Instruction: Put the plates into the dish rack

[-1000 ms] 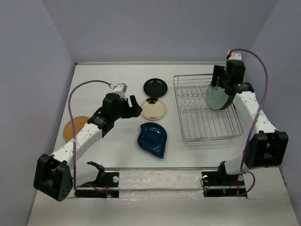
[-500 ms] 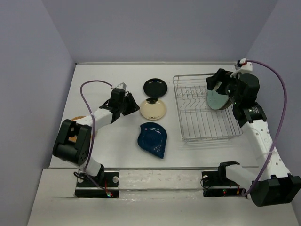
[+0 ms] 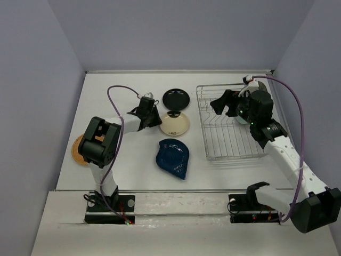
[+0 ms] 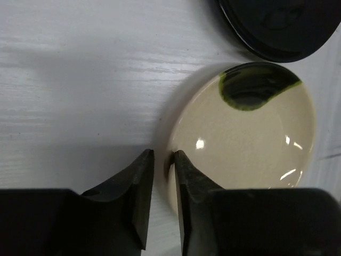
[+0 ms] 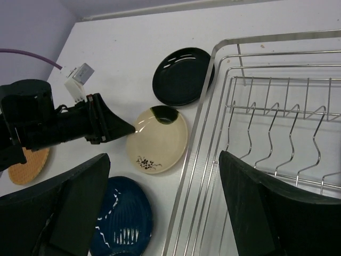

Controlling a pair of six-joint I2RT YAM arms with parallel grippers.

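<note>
1. Top external view shows four plates lying flat on the table (image 3: 128, 165), left of the dish rack (image 3: 234, 152). The black plate (image 3: 176, 98) is farthest, and the cream plate (image 3: 176, 124) lies just near of it. The blue teardrop plate (image 3: 173, 157) is nearer again. The orange plate (image 3: 78, 152) is well apart at the left, half hidden by the left arm (image 3: 101, 141).
2. Only a sliver of a pale teal plate (image 3: 241, 115) shows behind the right wrist (image 3: 256, 106). I judge it stands loaded in the rack, so most of the task is left.
3. The left gripper (image 4: 162, 160) is at the cream plate's left rim. Its fingers are nearly together, one outside the rim and one over it. Whether they pinch it I cannot tell.
4. The right gripper (image 5: 162, 160) hangs spread wide and empty over the rack's far left part.
5. The cream plate is round, so it has no long axis. It faces up, with the dark patch toward far and the flower sprig toward near. The teardrop's long axis runs from far-left to near-right, tip near.
</note>
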